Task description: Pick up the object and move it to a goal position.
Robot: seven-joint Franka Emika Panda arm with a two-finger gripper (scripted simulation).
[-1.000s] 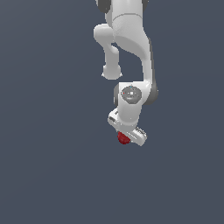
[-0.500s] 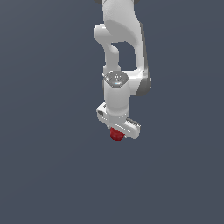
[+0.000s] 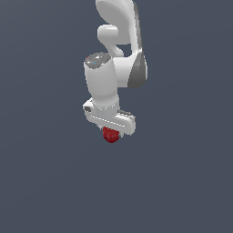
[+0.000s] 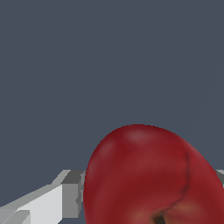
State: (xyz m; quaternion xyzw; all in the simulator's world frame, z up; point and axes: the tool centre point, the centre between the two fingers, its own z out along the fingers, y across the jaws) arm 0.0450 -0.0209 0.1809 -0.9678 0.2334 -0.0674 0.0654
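You are seeing one gripper (image 3: 110, 132) clamping one dark red object (image 3: 110, 134) beneath the white arm (image 3: 119, 54), while the wrist view is showing a finger (image 4: 72, 192) pressing its side.

**Flat, even render light; sharp in both views**

From my station both feeds come through clean: no noise, no motion blur, no bending at the edges. The backdrop is one uniform slate grey, neither bright nor dim, and I see no cast shadows on it anywhere. In the exterior view the arm (image 3: 116, 59) is lit from above and the view's left: its upper faces read near white, while the flank on the view's right falls to mid grey. The object (image 3: 110, 134) sits dark under the gripper (image 3: 111, 127). In the wrist view the object (image 4: 153, 179) fills the lower right of the frame close up, with a soft pale sheen on its crown and no hard glare; one finger (image 4: 48, 201) shows crisp, faceted shading.
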